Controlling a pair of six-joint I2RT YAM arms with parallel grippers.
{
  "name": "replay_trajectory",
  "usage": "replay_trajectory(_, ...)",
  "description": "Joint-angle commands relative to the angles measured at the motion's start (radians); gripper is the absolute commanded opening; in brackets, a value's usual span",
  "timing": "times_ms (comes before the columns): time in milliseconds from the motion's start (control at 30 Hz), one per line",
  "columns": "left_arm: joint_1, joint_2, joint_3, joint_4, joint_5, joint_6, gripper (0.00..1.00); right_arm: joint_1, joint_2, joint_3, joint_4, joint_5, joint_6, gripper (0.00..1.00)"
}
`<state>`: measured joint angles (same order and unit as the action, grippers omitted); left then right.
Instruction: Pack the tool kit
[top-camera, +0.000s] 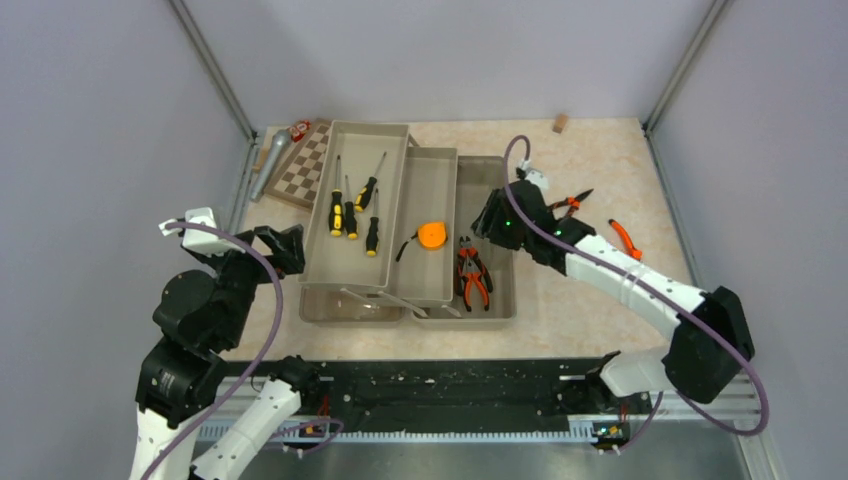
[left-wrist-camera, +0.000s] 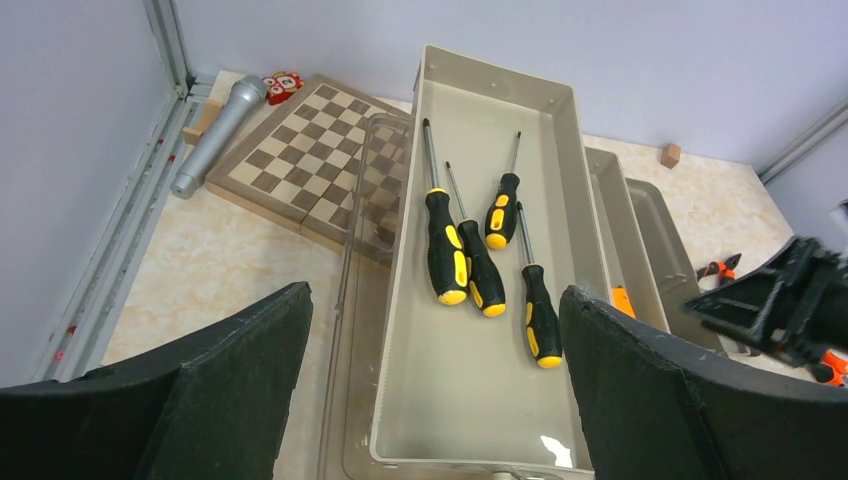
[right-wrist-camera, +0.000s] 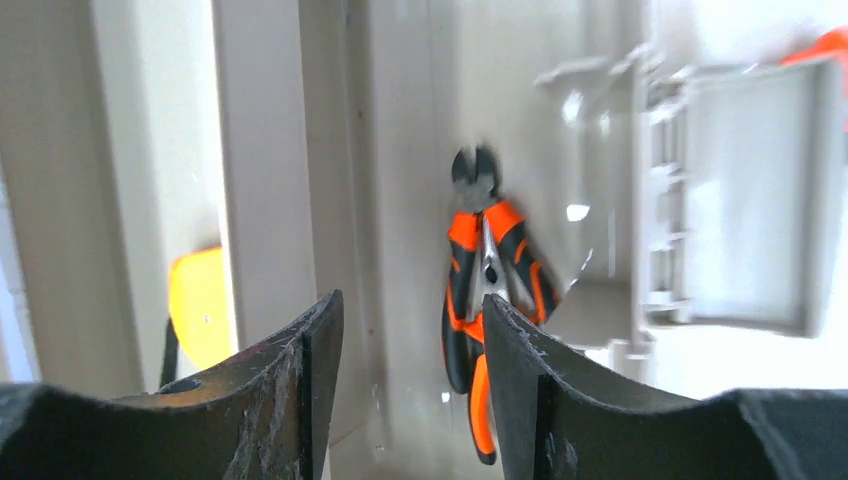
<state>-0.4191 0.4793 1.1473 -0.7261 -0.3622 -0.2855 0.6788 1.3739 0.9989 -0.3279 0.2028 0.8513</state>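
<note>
Right pincer (right-wrist-camera: 412, 315) half open, empty, over pliers (right-wrist-camera: 487, 255) lying in box (top-camera: 498, 288); left pincer (left-wrist-camera: 435, 295) wide, empty. Best: lift straight, clearing wall.

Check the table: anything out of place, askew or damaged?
Loose pliers and an orange-handled tool lie on the table to the right of the toolbox, outside it. The screwdrivers, tape measure and packed pliers sit inside it. Nothing looks spilled or damaged.
</note>
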Motion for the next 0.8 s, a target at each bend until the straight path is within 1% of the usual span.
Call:
replay_trajectory(0, 0.003, -0.024, 0.006, 0.021, -0.017, -0.003, 0.98, -0.087, -0.095, 0.082, -0.144, 0.112, -0.097, 0.53)
replay_trajectory(100, 0.003, -0.027, -0.004, 0.026, -0.016, -0.004, 0.98, -0.162, -0.135, 0.076, -0.207, 0.152, -0.144, 0.53)
replay_trajectory(133, 0.003, -0.025, -0.007, 0.027, -0.016, -0.002, 0.98, -0.189, -0.145, 0.069, -0.229, 0.167, -0.162, 0.55)
replay_trajectory(200, 0.003, -0.024, -0.009, 0.033, -0.020, 0.004, 0.98, -0.253, -0.155, 0.048, -0.260, 0.163, -0.202, 0.56)
replay_trajectory(400, 0.003, -0.016, -0.011, 0.048, -0.022, 0.016, 0.98, -0.435, -0.116, -0.012, -0.247, 0.119, -0.299, 0.59)
replay_trajectory(500, 0.003, -0.015, -0.012, 0.047, -0.021, 0.019, 0.98, -0.511, -0.063, -0.015, -0.203, 0.066, -0.313, 0.59)
replay_trajectory(600, 0.003, -0.013, -0.012, 0.044, -0.024, 0.020, 0.98, -0.544, 0.012, 0.008, -0.147, 0.063, -0.320, 0.58)
replay_trajectory(767, 0.003, -0.014, -0.009, 0.038, -0.031, 0.025, 0.98, -0.575, 0.197, 0.103, -0.088, 0.056, -0.287, 0.55)
